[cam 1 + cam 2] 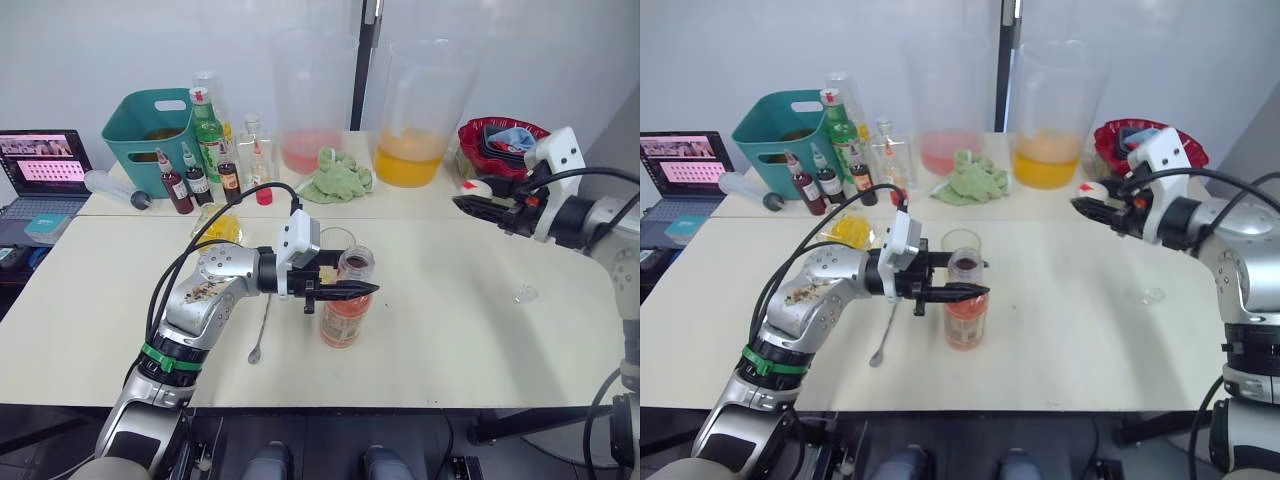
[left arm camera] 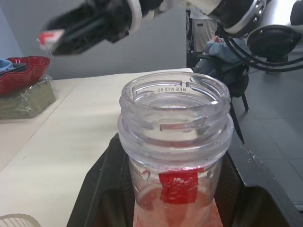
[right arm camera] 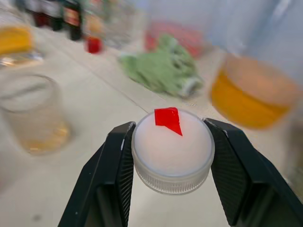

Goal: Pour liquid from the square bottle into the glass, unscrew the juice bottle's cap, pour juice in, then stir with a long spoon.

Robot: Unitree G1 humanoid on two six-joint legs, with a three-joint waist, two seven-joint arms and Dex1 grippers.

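Note:
The juice bottle (image 1: 346, 312) stands uncapped near the table's middle, holding pink-orange liquid; its open neck (image 2: 175, 113) shows in the left wrist view. My left gripper (image 1: 352, 290) is shut on the bottle below the neck. Right behind it stands the glass (image 1: 960, 243) with a little yellowish liquid. My right gripper (image 1: 470, 203) hovers above the table to the right, shut on the white cap (image 3: 171, 149), which bears a red mark. The long spoon (image 1: 262, 322) lies on the table under my left forearm. The square bottle (image 1: 218, 226) stands behind that arm, partly hidden.
Along the back stand two large clear pitchers (image 1: 312, 100) (image 1: 418, 110), a green cloth (image 1: 338, 177), small dark bottles (image 1: 175, 185), a tall green bottle (image 1: 208, 130) and a teal basket (image 1: 150, 125). A red bowl (image 1: 497, 140) is at back right, a laptop (image 1: 40, 165) at far left.

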